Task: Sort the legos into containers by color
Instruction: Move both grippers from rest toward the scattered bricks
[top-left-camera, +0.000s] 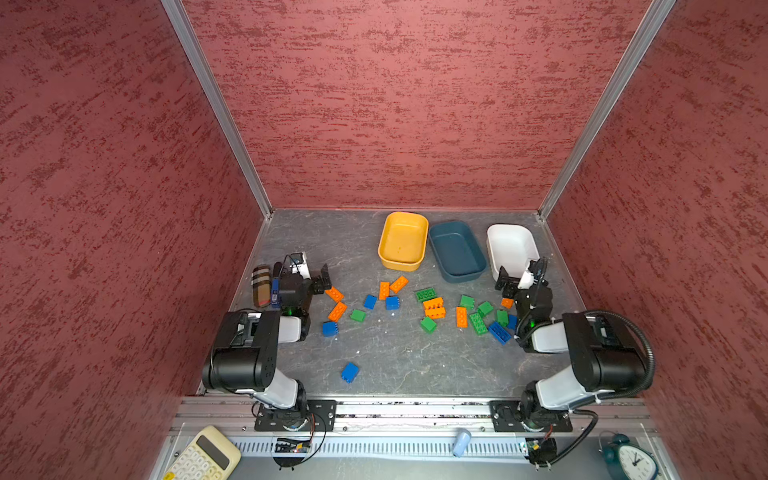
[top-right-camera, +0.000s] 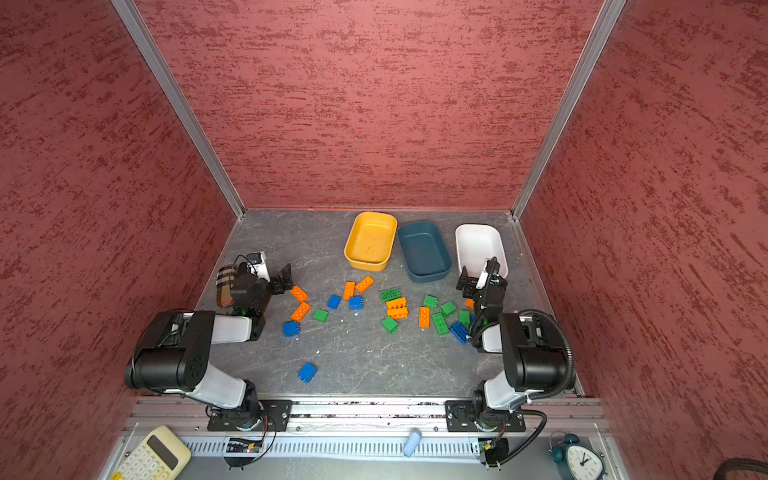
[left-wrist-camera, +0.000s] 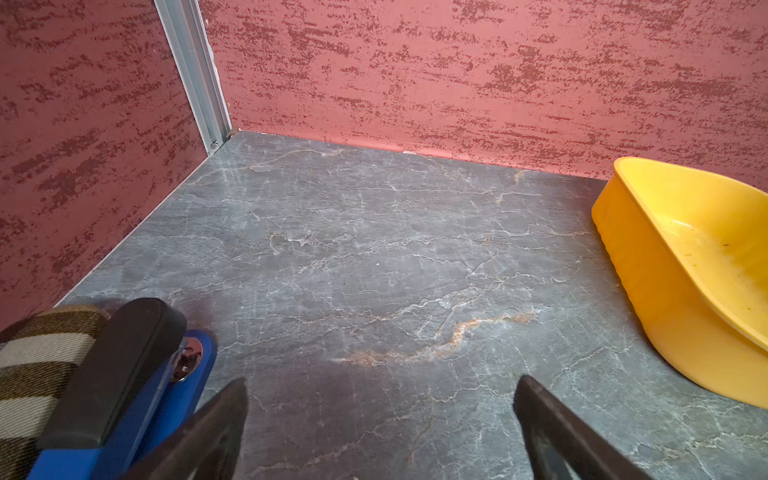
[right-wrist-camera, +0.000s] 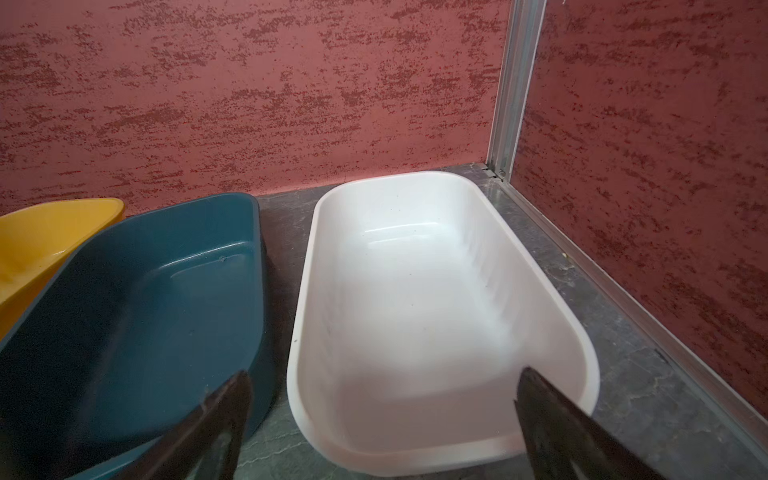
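Note:
Orange, blue and green legos lie scattered across the middle of the grey table in both top views, such as an orange lego (top-left-camera: 334, 294), a green lego (top-left-camera: 426, 294) and a lone blue lego (top-left-camera: 350, 372) nearer the front. Behind them stand three empty containers: yellow (top-left-camera: 403, 241) (left-wrist-camera: 681, 266), teal (top-left-camera: 456, 251) (right-wrist-camera: 145, 299) and white (top-left-camera: 510, 249) (right-wrist-camera: 415, 316). My left gripper (top-left-camera: 323, 280) (left-wrist-camera: 382, 382) is open, just left of the orange lego. My right gripper (top-left-camera: 509, 282) (right-wrist-camera: 384, 374) is open over the white container's near end.
A plaid case (top-left-camera: 261, 286) (left-wrist-camera: 37, 365) and a blue and black stapler (left-wrist-camera: 124, 374) lie by the left wall beside my left gripper. Red walls close three sides. A calculator (top-left-camera: 203, 455), a pale blue tube (top-left-camera: 461, 442) and a clock (top-left-camera: 633, 457) sit beyond the front rail.

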